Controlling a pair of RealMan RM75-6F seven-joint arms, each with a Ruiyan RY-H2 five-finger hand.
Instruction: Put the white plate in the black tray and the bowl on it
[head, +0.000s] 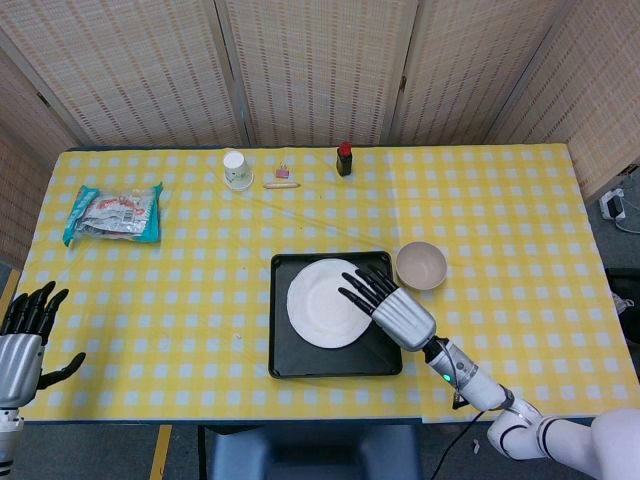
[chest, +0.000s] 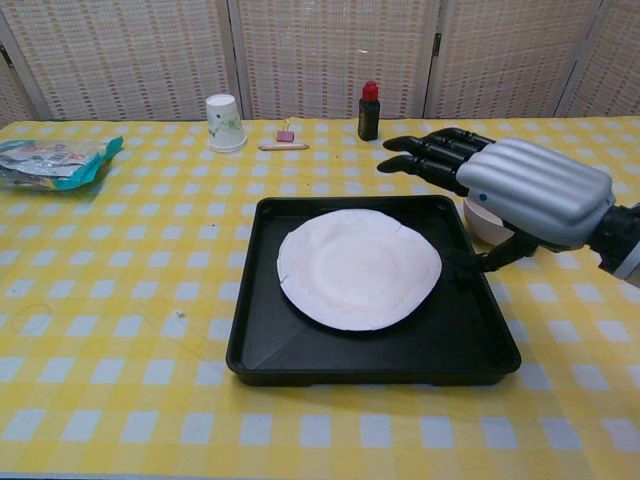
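The white plate (head: 325, 302) (chest: 358, 266) lies flat in the black tray (head: 290, 361) (chest: 480, 351), towards its far left part. My right hand (head: 391, 308) (chest: 510, 185) hovers over the tray's right side with fingers spread, holding nothing; its fingertips reach just past the plate's right rim. The pale bowl (head: 421, 266) (chest: 483, 225) sits on the table just right of the tray's far right corner, mostly hidden by the hand in the chest view. My left hand (head: 22, 335) hangs open off the table's near left edge, seen only in the head view.
A paper cup (head: 236, 169) (chest: 225, 122), a small clip (head: 284, 178) (chest: 284, 139) and a dark bottle with a red cap (head: 344, 158) (chest: 369, 110) stand along the far edge. A teal snack bag (head: 114, 213) (chest: 50, 160) lies far left.
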